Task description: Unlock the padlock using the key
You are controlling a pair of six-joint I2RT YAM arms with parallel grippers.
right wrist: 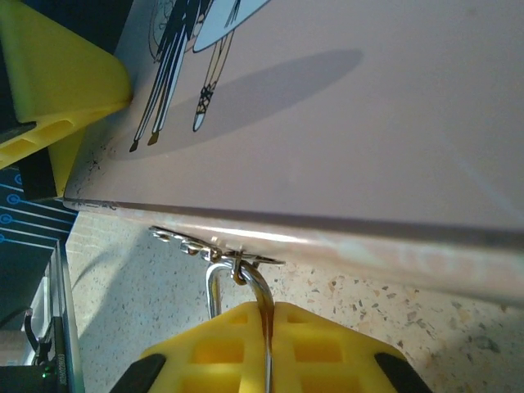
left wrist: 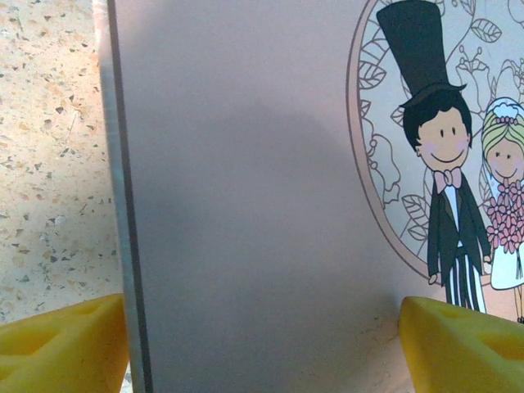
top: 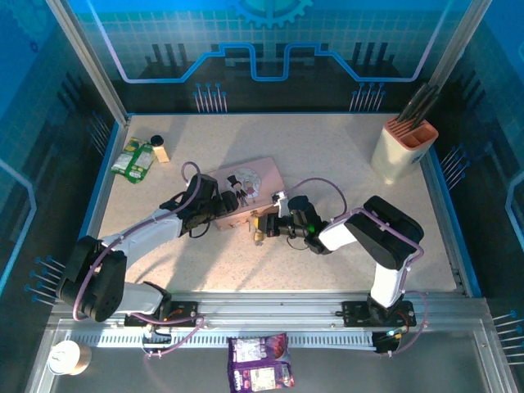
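The yellow-fingered right gripper (right wrist: 268, 315) is clenched over the silvery shackle of the tiny brass padlock (right wrist: 214, 288) at the pink box (right wrist: 368, 123), whose edge the wide-open left gripper (left wrist: 262, 348) straddles.

Robot test cell, lab or demo-booth sort. Speckled beige stone-look tabletop (top: 344, 164) with blue edging, walled on three sides by clear panels printed with blue circuit lines and a gear motif (top: 270, 12), set in aluminium posts (top: 90, 57). A grooved aluminium rail (top: 270, 315) along the near edge carries two white-and-black robot arms (top: 147, 233). Staged props: beige knife block (top: 404, 151) at the far right corner, green snack packets (top: 133, 160) at the far left.
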